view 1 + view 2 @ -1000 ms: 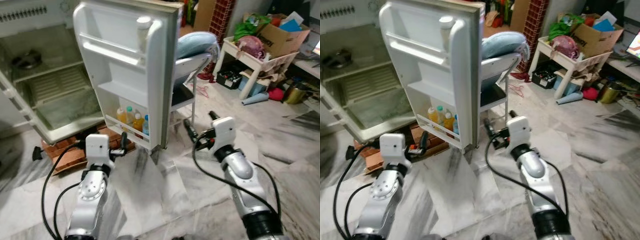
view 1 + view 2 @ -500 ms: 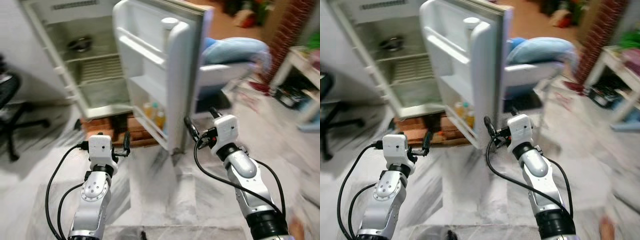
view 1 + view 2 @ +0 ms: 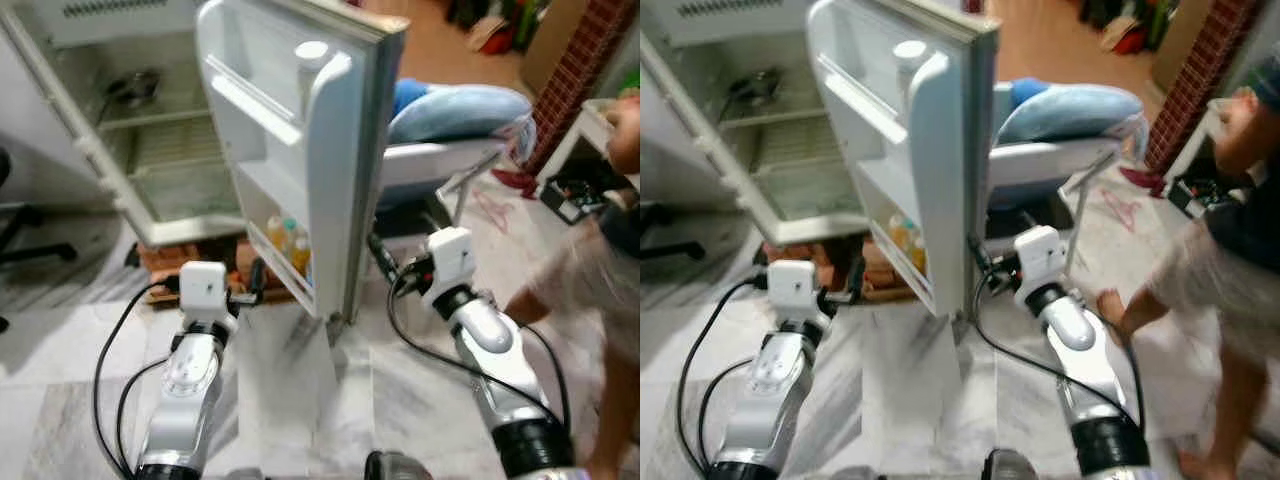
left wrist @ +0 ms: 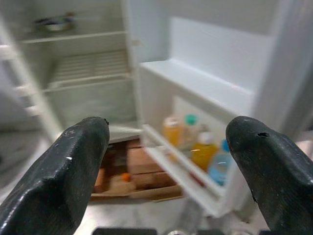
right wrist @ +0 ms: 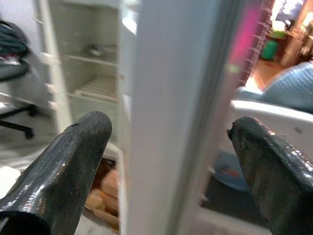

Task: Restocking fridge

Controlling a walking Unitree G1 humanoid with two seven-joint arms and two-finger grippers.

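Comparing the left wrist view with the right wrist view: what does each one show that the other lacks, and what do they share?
Left wrist view alone: the bottles standing in the fridge door's lowest shelf, seen between the open left gripper fingers.

Right wrist view alone: the door's outer edge straight ahead between the open right gripper fingers, a blue cushion on a chair beyond it, and a black office chair.

Shared: the open fridge compartment with its wire shelves, a dark dish on the upper one, and the bricks under the fridge.

Head pair down on open fridge (image 3: 150, 130); both wrists near its somewhat blurred door (image 4: 220, 73).
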